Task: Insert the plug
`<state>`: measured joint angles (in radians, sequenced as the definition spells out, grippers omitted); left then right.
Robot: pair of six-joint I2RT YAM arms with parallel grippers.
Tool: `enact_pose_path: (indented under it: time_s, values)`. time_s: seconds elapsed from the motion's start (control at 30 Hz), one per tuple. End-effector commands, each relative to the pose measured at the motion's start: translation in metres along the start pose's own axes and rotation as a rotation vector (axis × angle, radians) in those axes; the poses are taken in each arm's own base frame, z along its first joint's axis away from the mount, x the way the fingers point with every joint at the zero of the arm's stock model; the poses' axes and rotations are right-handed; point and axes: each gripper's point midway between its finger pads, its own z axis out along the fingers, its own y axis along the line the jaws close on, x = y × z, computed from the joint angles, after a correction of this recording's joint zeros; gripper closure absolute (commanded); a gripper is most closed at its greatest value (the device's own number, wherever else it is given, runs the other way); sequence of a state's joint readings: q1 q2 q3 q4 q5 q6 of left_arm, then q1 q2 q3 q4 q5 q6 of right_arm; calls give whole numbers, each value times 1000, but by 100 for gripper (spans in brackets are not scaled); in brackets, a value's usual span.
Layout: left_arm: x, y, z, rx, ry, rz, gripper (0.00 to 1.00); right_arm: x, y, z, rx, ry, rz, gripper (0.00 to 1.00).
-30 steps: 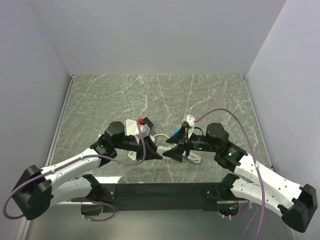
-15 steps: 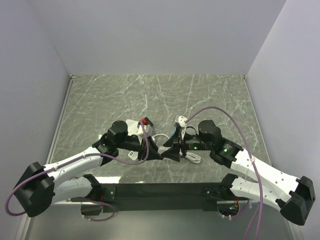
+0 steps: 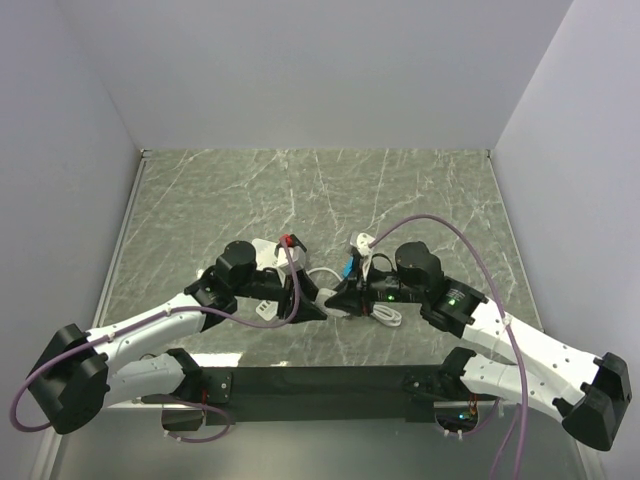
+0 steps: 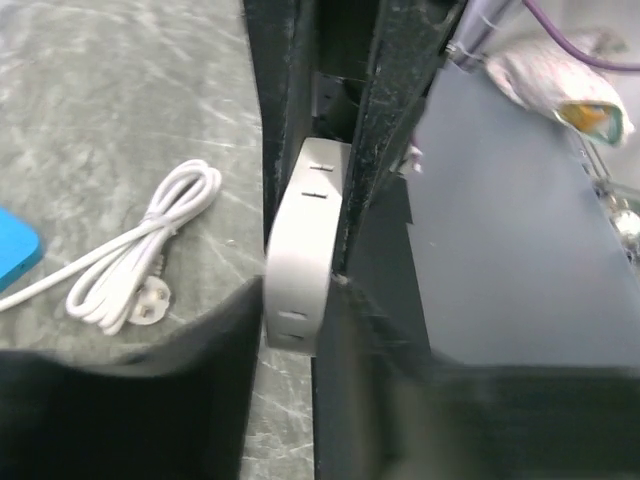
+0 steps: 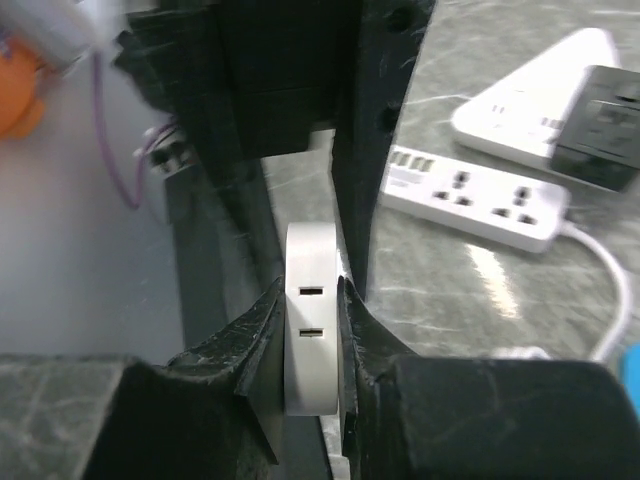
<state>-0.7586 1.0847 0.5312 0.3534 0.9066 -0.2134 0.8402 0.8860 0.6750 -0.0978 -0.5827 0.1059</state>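
A white rounded plug block (image 5: 312, 330) with two slots in its edge stands upright between my two grippers, well above the marble table. My right gripper (image 5: 312, 300) is shut on it, both pads pressed to its flat sides. From the opposite side my left gripper (image 4: 295, 310) straddles the same block (image 4: 305, 240) with its jaws open, a thin gap showing at the left finger. In the top view the two grippers, left (image 3: 318, 308) and right (image 3: 335, 300), meet tip to tip at the table's near middle, partly hiding the block. A white power strip (image 5: 480, 195) lies flat beyond.
A coiled white cable (image 4: 140, 250) with a three-pin plug lies beside a blue object (image 4: 15, 250). A white triangular piece (image 5: 545, 85) carries a black plug. In the top view a red switch (image 3: 290, 241) shows by the left wrist. The black arm-mount rail (image 3: 330, 380) runs along the table's near edge.
My right gripper's jaws have shut on the white block. The left gripper's jaws have opened off the block.
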Motion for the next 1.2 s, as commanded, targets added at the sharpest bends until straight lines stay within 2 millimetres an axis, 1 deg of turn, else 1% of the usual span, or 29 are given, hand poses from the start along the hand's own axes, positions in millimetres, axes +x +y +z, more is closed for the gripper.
enact_pose_path:
  time_s: [0.0,0.03,0.07,0.1,0.13,0.17,0.3,0.37,0.4,0.43,0.47,0.5,0.53,0.57,0.6,0.67,0.7,0.73,0.77,0.8,0.83,0.87,0.9,0.93,0.97,1.0,1.03,1.17]
  values:
    - [-27,12,1,-82,-51,51,45,-33,-15,-7,128,-108,-16,100]
    - [-28,14,1,-96,-57,51,30,-35,-17,-10,150,-120,-9,100]
    - [-28,15,1,-105,-58,47,22,-37,-20,-13,178,-132,-3,100]
    - [-30,18,1,-121,-64,46,8,-42,-25,-18,221,-157,0,100]
    - [-30,21,0,-142,-67,40,6,-43,-27,-21,238,-169,8,100]
    - [-34,32,-2,-202,-80,37,5,-46,-28,-24,254,-185,12,100]
    - [-31,44,-4,-272,-75,30,3,-53,-34,-38,323,-240,14,100]
    - [-31,50,-7,-313,-76,33,3,-52,-36,-43,349,-242,17,100]
    - [-33,63,-13,-396,-92,34,3,-50,-38,-46,366,-234,23,100]
    - [-33,68,-19,-445,-101,36,3,-49,-41,-49,393,-235,27,100]
    - [-34,75,-26,-497,-114,37,3,-45,-44,-51,407,-224,34,100]
    - [-38,92,-40,-614,-150,16,1,-46,-44,-55,418,-234,34,100]
    - [-44,95,-50,-655,-187,14,1,-45,-45,-57,432,-237,42,100]
    - [-40,102,-59,-694,-200,-10,1,-42,-46,-58,437,-233,48,100]
    - [-43,116,-77,-765,-250,-65,0,-43,-46,-60,443,-241,49,100]
    - [-39,138,-108,-899,-310,-139,1,-41,-47,-62,450,-250,59,100]
    - [-34,156,-133,-1005,-354,-222,1,-41,-46,-63,450,-260,66,100]
    - [-28,171,-156,-1125,-380,-264,1,-41,-46,-62,449,-266,69,100]
    - [-20,178,-166,-1166,-383,-305,1,-38,-48,-61,449,-272,73,100]
    - [-15,188,-184,-1216,-432,-378,1,-38,-48,-61,448,-280,76,100]
    - [0,196,-188,-1228,-433,-431,1,-37,-48,-60,443,-284,87,100]
    - [-4,196,-183,-1167,-460,-439,0,-34,-49,-58,443,-288,92,100]
    - [1,202,-191,-1173,-494,-484,0,-35,-49,-58,438,-295,92,100]
    - [18,208,-190,-1176,-474,-532,1,-32,-49,-56,435,-293,98,100]
    - [16,210,-185,-1135,-492,-537,1,-32,-50,-55,435,-297,97,100]
    - [29,216,-187,-1147,-477,-577,1,-32,-49,-55,427,-299,96,100]
    - [35,218,-187,-1146,-476,-592,1,-31,-49,-54,424,-298,96,100]
    - [46,222,-187,-1148,-482,-617,1,-30,-50,-52,425,-293,96,100]
